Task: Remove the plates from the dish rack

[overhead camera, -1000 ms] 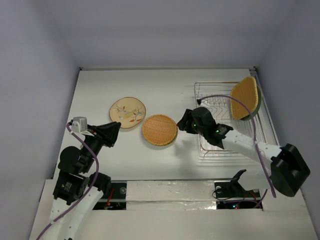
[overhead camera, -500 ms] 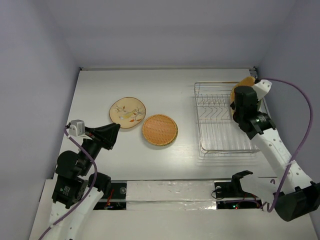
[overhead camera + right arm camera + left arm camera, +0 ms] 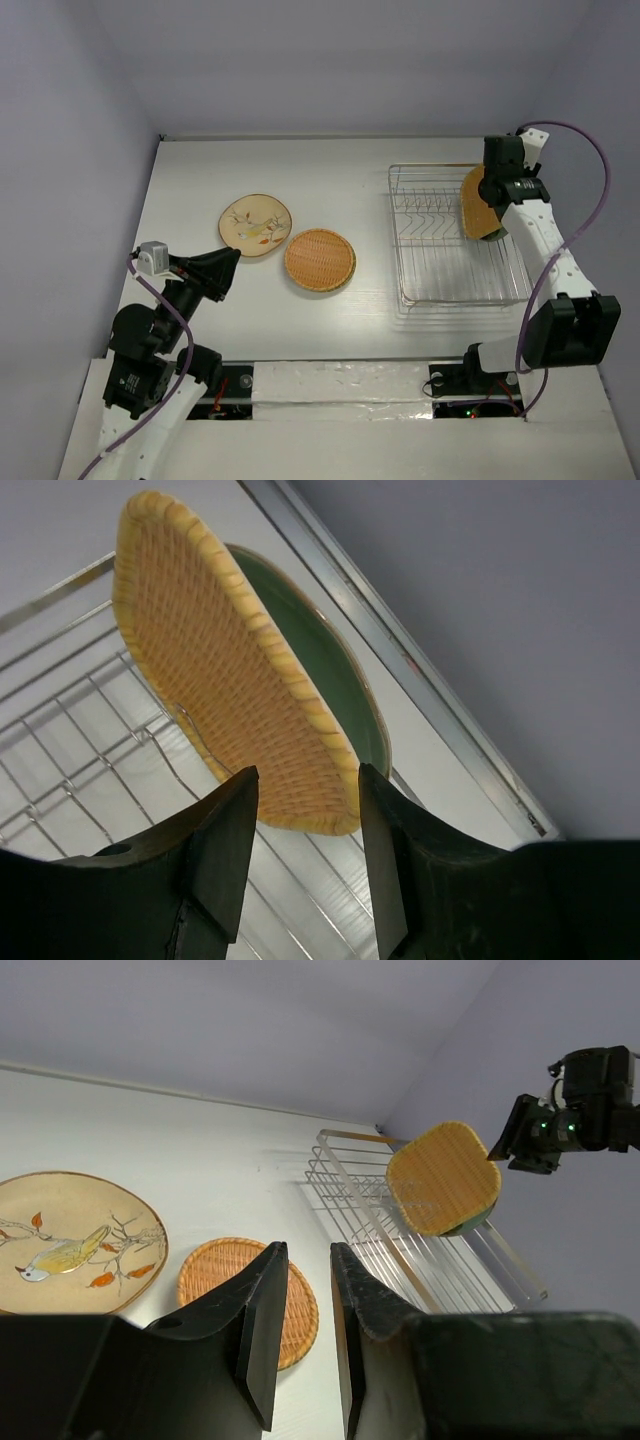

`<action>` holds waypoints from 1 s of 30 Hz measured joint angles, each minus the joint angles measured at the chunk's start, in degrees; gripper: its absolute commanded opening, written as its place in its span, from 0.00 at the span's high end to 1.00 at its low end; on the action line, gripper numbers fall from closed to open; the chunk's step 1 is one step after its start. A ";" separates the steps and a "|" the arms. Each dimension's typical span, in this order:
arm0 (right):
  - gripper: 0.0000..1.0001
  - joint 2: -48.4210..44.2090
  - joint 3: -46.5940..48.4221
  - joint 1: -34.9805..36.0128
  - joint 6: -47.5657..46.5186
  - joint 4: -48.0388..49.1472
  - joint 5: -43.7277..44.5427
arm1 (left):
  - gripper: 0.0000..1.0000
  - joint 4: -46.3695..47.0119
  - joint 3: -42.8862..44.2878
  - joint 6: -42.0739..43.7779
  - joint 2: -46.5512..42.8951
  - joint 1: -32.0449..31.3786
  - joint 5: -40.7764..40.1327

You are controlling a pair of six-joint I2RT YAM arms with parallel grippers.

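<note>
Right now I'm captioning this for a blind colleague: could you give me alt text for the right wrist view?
A rounded-square wicker plate stands tilted in the dish rack, with a green plate close behind it. The right hand is open in the foreground, its two black fingers framing the wicker plate's lower edge.

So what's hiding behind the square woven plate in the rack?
A green plate stands right behind the square woven plate. Only one edge strip shows; the rest is covered.
</note>
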 measured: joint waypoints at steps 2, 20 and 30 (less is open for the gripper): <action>0.49 1.73 0.42 -0.55 -1.75 -0.07 -0.74 | 0.79 0.00 0.00 0.00 0.00 0.00 0.13; 0.50 7.85 8.04 -3.21 -12.02 -1.46 -3.65 | 0.79 0.00 0.00 0.00 -0.55 -0.39 0.39; 0.50 11.23 9.64 -5.35 -15.32 -1.92 -10.40 | 0.79 0.00 0.00 0.02 -0.55 -0.52 0.44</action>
